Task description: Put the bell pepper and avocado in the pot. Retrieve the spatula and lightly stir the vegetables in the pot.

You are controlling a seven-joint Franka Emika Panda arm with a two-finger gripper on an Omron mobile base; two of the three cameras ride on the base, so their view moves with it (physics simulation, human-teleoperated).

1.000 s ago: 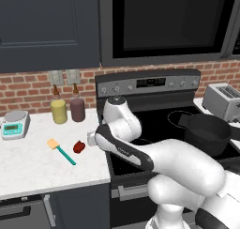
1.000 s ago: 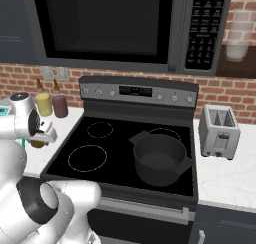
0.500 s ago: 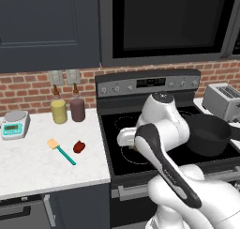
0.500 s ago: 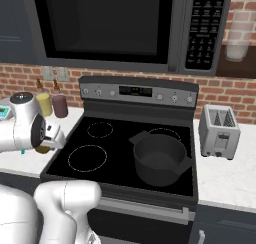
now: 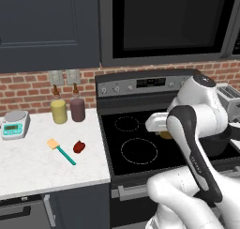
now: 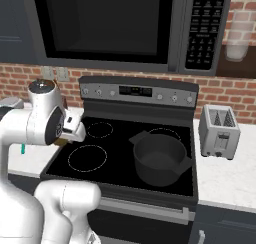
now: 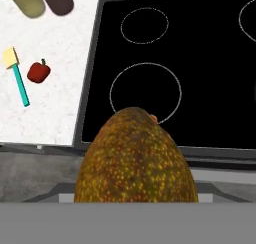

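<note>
I had the tool (image 7: 135, 200) pinching the avocado (image 7: 136, 158) mid-body; looked smooth, rounded, prob slippery. Pot (image 6: 159, 159) sat well to its right.

The slim teal-handled spatula with its square yellow blade (image 5: 59, 150) lies on the white speckled surface (image 5: 33, 169) left of the black glass stovetop (image 5: 140, 143), the small dark red bell pepper (image 5: 78, 147) just beside it. The deep dark grey pot (image 6: 159, 159) sits on the stovetop's right side. The speckled olive-brown avocado (image 7: 136, 160) hangs over the stovetop's front left.
</note>
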